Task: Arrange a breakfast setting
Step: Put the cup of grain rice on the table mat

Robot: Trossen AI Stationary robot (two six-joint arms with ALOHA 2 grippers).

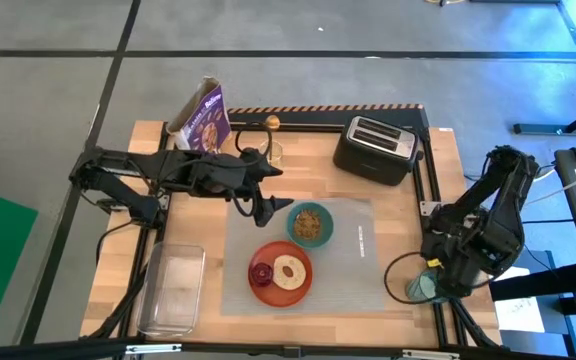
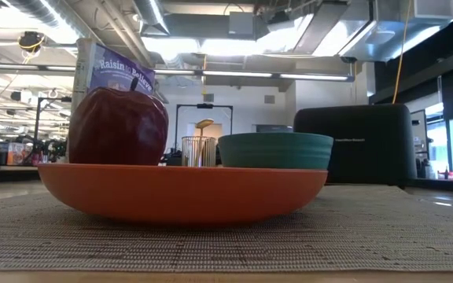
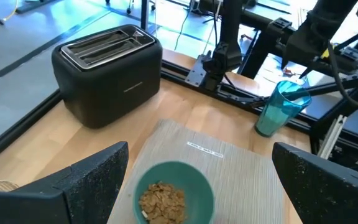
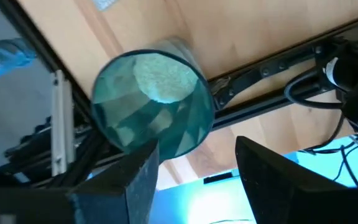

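A grey placemat point(image 1: 353, 250) lies on the table's middle. On it stand a teal bowl point(image 1: 310, 224) of cereal and an orange plate point(image 1: 268, 290) with a bagel point(image 1: 290, 272) and a dark red fruit point(image 1: 263, 272). My left gripper point(image 1: 265, 210) hovers open and empty just left of and above the bowl point(image 3: 174, 194). A teal cup point(image 1: 420, 288) stands at the table's near right edge. My right gripper point(image 1: 436, 283) is open above the cup point(image 4: 151, 102), its fingers apart from it as far as shows. A gold spoon point(image 2: 204, 124) stands in a holder at the far side.
A black toaster point(image 1: 375, 148) stands at the far right and a purple cereal bag point(image 1: 200, 118) at the far left. A clear plastic tub point(image 1: 173, 290) lies at the near left. Bare placemat shows right of the bowl and plate.
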